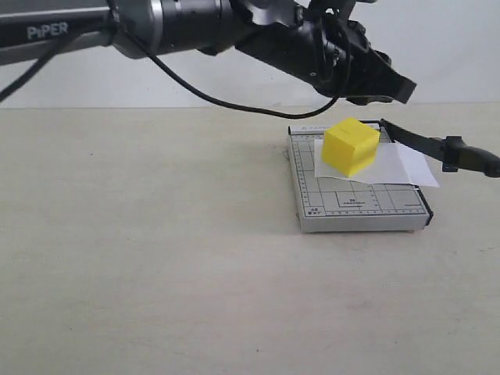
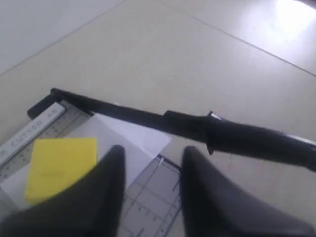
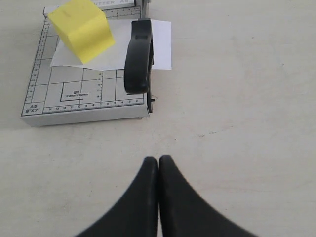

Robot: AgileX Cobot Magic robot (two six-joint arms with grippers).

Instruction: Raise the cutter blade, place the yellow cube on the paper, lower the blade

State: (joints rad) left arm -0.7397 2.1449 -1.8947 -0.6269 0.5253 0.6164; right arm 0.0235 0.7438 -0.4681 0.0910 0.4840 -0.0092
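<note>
The yellow cube (image 1: 351,146) (image 2: 61,165) (image 3: 81,29) rests on the white paper (image 1: 410,166) (image 2: 133,136) (image 3: 160,44), which lies on the grey gridded cutter base (image 1: 351,207) (image 3: 74,98). The cutter blade (image 1: 426,143) (image 2: 148,118) is raised at a slant, its thick handle (image 2: 256,140) (image 3: 138,57) out past the base's right side. My left gripper (image 1: 387,86) (image 2: 153,153) hovers open above the cube and blade, holding nothing. My right gripper (image 3: 158,159) is shut and empty over bare table, short of the base's front edge; the exterior view does not show it.
The left arm (image 1: 195,27) stretches across the top of the exterior view from the left. The beige tabletop (image 1: 141,250) runs left of and in front of the cutter. A pale wall (image 1: 461,47) stands behind.
</note>
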